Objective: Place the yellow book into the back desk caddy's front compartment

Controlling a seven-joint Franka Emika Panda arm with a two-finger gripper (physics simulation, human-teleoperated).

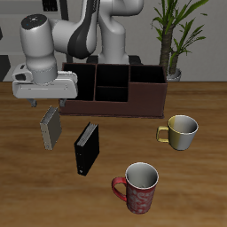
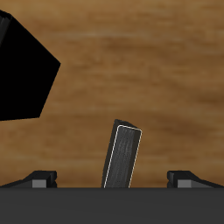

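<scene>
**Gripper above the yellow book, caddy behind it**

While the wooden table (image 1: 204,124) carries everything in the scene, the largest thing standing on it is the back desk caddy (image 1: 146,105), a long low dark reddish-brown box organiser with a black interior, set toward the table's back near the robot's base. In its middle section, at the front wall, lies the front compartment (image 1: 110,92), a small squarish black cell that holds nothing visible.

The white Franka arm reaches forward beside the caddy, and its gripper (image 1: 49,105) hangs directly over the yellow book (image 1: 50,129), a small thin rectangular volume with a dull grey-tan cover standing upright on the table, nearer the front edge than the caddy. In the wrist view the book (image 2: 122,156) shows between the two fingertips (image 2: 41,179), which stand well apart on either side of it without touching it, so the jaws are spread wide.

Just beside the yellow book stands a black book (image 1: 85,148) of similar size, upright and slightly tilted. A white-grey mug (image 1: 182,132) with a yellow handle sits in front of the caddy's far end, and a dark red patterned mug (image 1: 140,187) sits closest to the table's front edge.
</scene>
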